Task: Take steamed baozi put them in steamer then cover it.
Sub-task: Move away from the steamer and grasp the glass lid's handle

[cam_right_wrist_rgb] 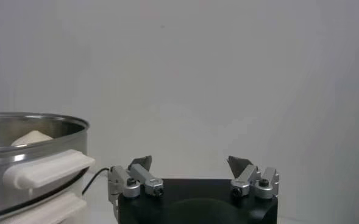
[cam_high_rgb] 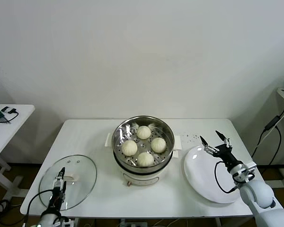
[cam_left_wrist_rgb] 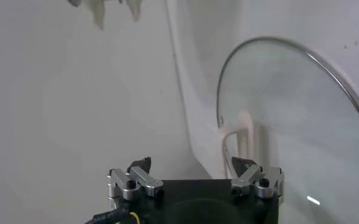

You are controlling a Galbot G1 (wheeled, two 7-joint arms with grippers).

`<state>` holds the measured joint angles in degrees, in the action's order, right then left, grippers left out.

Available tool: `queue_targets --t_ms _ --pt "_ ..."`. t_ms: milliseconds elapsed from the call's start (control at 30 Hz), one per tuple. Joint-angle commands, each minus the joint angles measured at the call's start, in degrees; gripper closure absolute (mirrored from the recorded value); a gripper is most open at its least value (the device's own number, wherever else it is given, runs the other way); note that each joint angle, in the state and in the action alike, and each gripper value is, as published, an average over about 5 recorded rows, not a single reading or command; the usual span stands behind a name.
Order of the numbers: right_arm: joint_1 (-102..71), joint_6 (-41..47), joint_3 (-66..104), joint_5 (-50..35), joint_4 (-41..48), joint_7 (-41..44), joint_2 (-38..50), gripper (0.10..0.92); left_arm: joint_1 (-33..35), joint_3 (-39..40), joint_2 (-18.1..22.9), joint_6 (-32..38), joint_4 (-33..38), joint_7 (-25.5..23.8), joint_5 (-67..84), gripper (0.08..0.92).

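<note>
Four buns (cam_high_rgb: pixel 143 132) sat inside the steamer (cam_high_rgb: pixel 143 142) mid-tabletop (cam_high_rgb: pixel 85 137). The lid (cam_high_rgb: pixel 68 182) lay flat at the front left, uncovered pot beside it. Left pincer (cam_high_rgb: pixel 59 182) hung spread over the lid; right pincer (cam_high_rgb: pixel 216 141) gaped above the plate (cam_high_rgb: pixel 210 177).

Bright, even overhead light washes the white table (cam_high_rgb: pixel 85 137) and wall with only faint, soft shadows, while glare glints off the steamer (cam_high_rgb: pixel 143 137) rim and the glass cover (cam_left_wrist_rgb: pixel 289 122), and both wrist views go soft and hazy beyond the sharply focused gripper mounts.
</note>
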<state>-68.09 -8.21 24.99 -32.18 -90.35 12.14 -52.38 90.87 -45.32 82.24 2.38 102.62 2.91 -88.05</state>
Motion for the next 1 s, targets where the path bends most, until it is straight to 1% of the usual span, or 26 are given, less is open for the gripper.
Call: queue_targets --t_ms 33,300,500,767,867,1000 --pt "-0.89 -0.16 0.98 0.84 0.71 0.10 -0.63 0.203 -5.21 -2.32 -1.02 4.90 -8.84 6.31 1.87 0.177" --pt "-1.39 -0.49 1.50 1.91 0.73 0.12 -1.02 0.203 -8.67 -1.98 -1.75 6.96 -12.24 8.09 3.13 0.177" --pt "-1.95 -0.82 2.02 3.15 0.86 0.33 -1.71 0.203 -10.29 -1.03 -2.77 7.05 -13.48 9.09 4.76 0.177" --pt "-2.33 -1.39 2.27 4.95 1.30 0.89 -2.58 0.203 -11.85 -0.65 -3.16 7.35 -15.50 9.61 6.63 0.178" --pt "-2.39 -1.45 2.35 5.35 1.34 0.99 -2.89 0.203 -11.93 -0.70 -3.26 8.26 -16.09 9.78 6.84 0.215" --pt "-2.40 -1.60 2.39 5.88 1.43 1.09 -3.19 0.203 -12.00 -0.89 -3.48 9.28 -16.92 9.77 6.77 0.329"
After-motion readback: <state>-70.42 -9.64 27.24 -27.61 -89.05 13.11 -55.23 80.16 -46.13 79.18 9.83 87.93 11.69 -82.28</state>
